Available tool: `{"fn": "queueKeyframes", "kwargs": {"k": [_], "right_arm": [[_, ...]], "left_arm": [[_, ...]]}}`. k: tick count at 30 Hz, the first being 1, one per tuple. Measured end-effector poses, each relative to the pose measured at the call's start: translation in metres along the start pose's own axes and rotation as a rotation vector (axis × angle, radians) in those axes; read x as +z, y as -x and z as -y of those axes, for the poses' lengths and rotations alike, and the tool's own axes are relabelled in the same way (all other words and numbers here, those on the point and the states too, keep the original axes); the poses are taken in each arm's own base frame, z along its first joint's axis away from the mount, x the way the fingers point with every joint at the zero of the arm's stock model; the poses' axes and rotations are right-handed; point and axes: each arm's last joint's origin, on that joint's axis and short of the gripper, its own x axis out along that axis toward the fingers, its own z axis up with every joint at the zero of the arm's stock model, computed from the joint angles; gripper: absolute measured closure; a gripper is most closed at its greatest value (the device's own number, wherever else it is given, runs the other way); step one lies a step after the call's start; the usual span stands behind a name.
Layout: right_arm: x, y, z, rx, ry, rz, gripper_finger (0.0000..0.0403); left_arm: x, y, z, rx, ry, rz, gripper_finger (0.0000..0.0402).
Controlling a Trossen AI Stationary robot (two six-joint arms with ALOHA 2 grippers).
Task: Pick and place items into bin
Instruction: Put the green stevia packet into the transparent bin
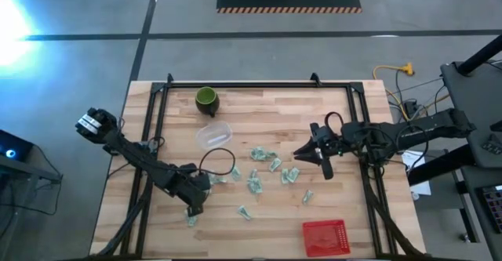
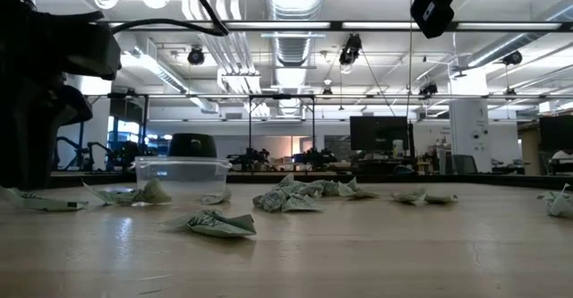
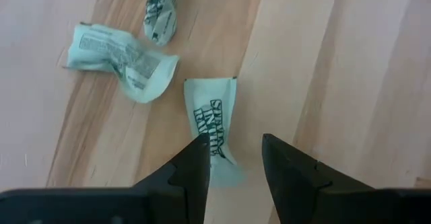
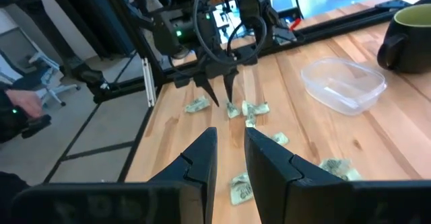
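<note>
Several small pale green-and-white packets (image 1: 271, 165) lie flat, scattered over the middle of the wooden table; they also show in the low view (image 2: 213, 222). My left gripper (image 1: 194, 202) is low over the table's near left part. It is open (image 3: 234, 138), pointing down over one packet (image 3: 212, 113), whose near end lies between the fingers. My right gripper (image 1: 307, 155) hangs above the packets toward the right. It is open by a narrow gap (image 4: 230, 140) and holds nothing. The red bin (image 1: 325, 236) sits at the near edge. My left gripper stands from above over the near end of a flat packet (image 3: 219, 153). One fingertip (image 3: 199, 153) overlaps the packet's edge in the picture. Whether it touches the packet I cannot tell. The packet lies flat on the table.
A clear plastic container (image 1: 213, 134) sits left of centre, and a dark green cup (image 1: 205, 98) stands beyond it near the far edge. Two more packets (image 3: 121, 52) lie just past the left gripper. A black frame rail (image 1: 251, 85) borders the table.
</note>
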Motion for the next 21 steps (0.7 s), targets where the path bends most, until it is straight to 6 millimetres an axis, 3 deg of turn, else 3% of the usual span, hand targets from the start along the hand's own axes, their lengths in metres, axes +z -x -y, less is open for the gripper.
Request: {"fn": "queueKeyframes", "kwargs": {"k": [11, 21], "right_arm": [[0.001, 0.000, -0.001, 0.008, -0.003, 0.008, 0.0335], [0.001, 0.000, -0.001, 0.010, -0.006, 0.013, 0.0335]], "left_arm": [[-0.004, -0.005, -0.004, 0.036, -0.029, -0.015, 0.0188], [-0.010, -0.019, -0.009, 0.081, -0.032, -0.054, 0.0182]]}}
